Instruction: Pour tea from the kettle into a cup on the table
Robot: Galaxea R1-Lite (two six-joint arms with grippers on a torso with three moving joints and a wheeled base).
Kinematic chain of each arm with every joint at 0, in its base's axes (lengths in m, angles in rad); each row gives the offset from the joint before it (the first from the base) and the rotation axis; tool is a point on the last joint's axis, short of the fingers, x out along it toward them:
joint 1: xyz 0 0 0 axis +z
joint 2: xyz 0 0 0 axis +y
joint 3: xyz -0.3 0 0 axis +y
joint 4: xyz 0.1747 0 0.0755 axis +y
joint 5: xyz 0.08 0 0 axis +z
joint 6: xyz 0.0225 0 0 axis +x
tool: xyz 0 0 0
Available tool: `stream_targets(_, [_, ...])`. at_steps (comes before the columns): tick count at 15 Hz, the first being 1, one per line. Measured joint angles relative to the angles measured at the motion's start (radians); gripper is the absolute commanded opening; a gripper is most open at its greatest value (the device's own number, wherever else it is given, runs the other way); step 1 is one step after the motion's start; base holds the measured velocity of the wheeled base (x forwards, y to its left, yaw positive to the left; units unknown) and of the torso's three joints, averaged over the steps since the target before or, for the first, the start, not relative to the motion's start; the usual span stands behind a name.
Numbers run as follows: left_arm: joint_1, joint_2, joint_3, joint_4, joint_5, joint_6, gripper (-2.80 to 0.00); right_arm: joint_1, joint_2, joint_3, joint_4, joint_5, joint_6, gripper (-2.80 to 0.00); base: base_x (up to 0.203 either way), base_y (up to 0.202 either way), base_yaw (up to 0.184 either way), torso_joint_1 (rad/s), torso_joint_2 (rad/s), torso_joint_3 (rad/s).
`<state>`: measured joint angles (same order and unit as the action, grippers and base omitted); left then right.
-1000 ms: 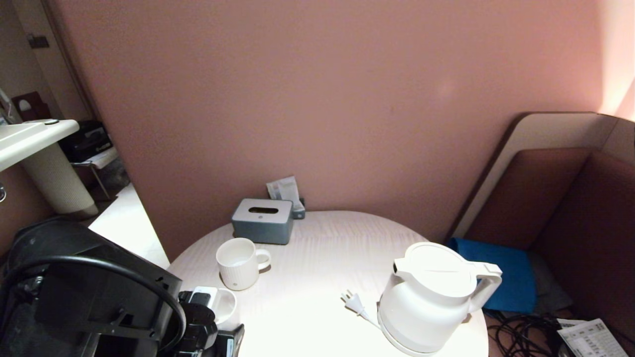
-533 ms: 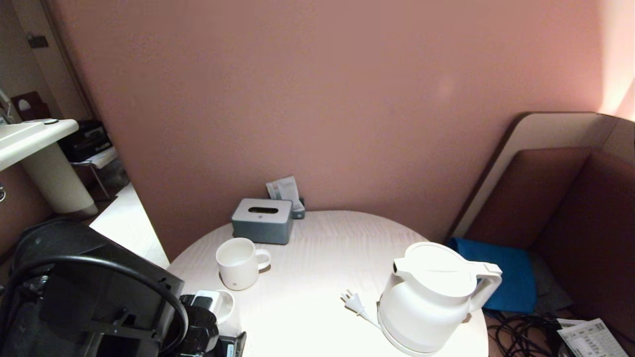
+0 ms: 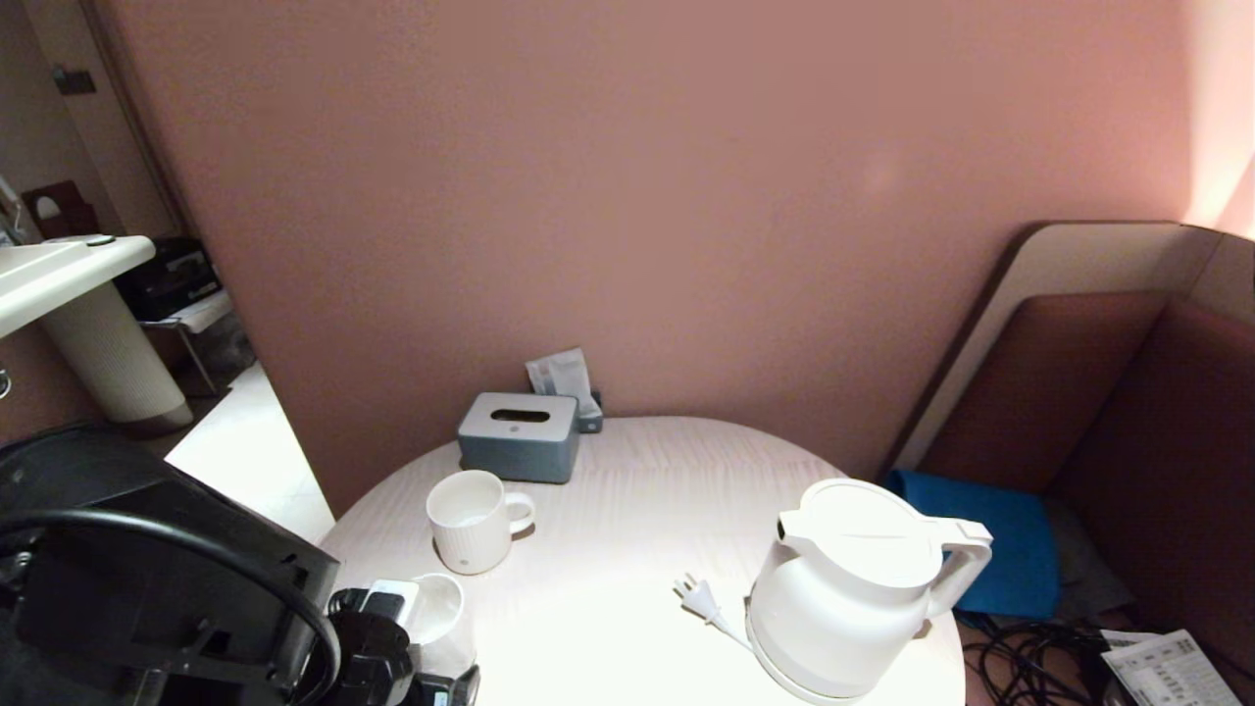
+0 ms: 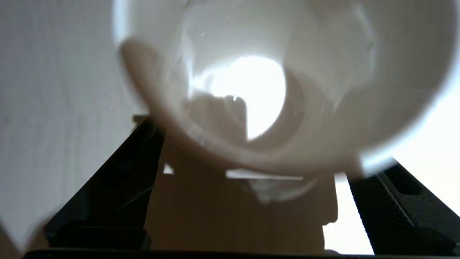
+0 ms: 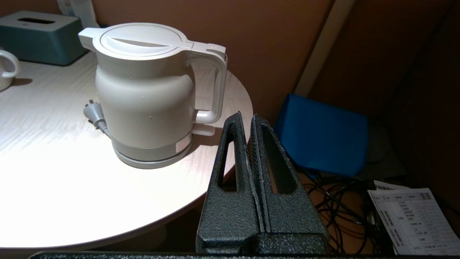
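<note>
**Two claws, no tea poured yet**

Looks like the cup step, with the kettle (image 3: 843,588) not yet lifted. Far left of the kettle, near the edge of the table (image 3: 627,471): the cup (image 3: 441,603), standing up. Spread wide around it, one finger on each side and not squeezing: the left claw (image 4: 267,151). Shut tight on nothing, waiting well short of the kettle's handle and off the table: the right claw (image 5: 246,117). Next, at a guess: move clear of the cup without a bump, then reach for the handle. Hard to see: most of the left claw under its big black arm (image 3: 167,588). Hidden too: the inside of the kettle.

Kettle (image 3: 843,588) on round table (image 3: 627,490), cup (image 3: 439,603) beside left gripper (image 3: 392,628)
</note>
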<state>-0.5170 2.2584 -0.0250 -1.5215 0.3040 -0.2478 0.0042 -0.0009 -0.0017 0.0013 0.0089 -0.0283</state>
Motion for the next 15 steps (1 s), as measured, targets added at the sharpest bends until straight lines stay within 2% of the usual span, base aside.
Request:
stream_targets(7, [0.021,-0.214,0.025,0.000,0.012,0.042,0.00,0.000,0.000,0.001,0.000,0.000,0.000,-2.80,0.000,0.000,0.000,0.000,0.00,0.000])
stream_targets(9, [0.022,-0.302,0.025,0.016,0.050,0.076,0.00,0.000,0.000,0.001,0.000,0.000,0.000,-2.80,0.000,0.000,0.000,0.000,0.00,0.000])
stream_targets(11, [0.023,-0.410,0.025,0.098,0.075,0.110,0.00,0.000,0.000,0.001,0.000,0.000,0.000,-2.80,0.000,0.000,0.000,0.000,0.00,0.000])
stream_targets(15, [0.023,-0.634,0.025,0.378,0.087,0.140,0.00,0.000,0.000,0.001,0.000,0.000,0.000,-2.80,0.000,0.000,0.000,0.000,0.00,0.000])
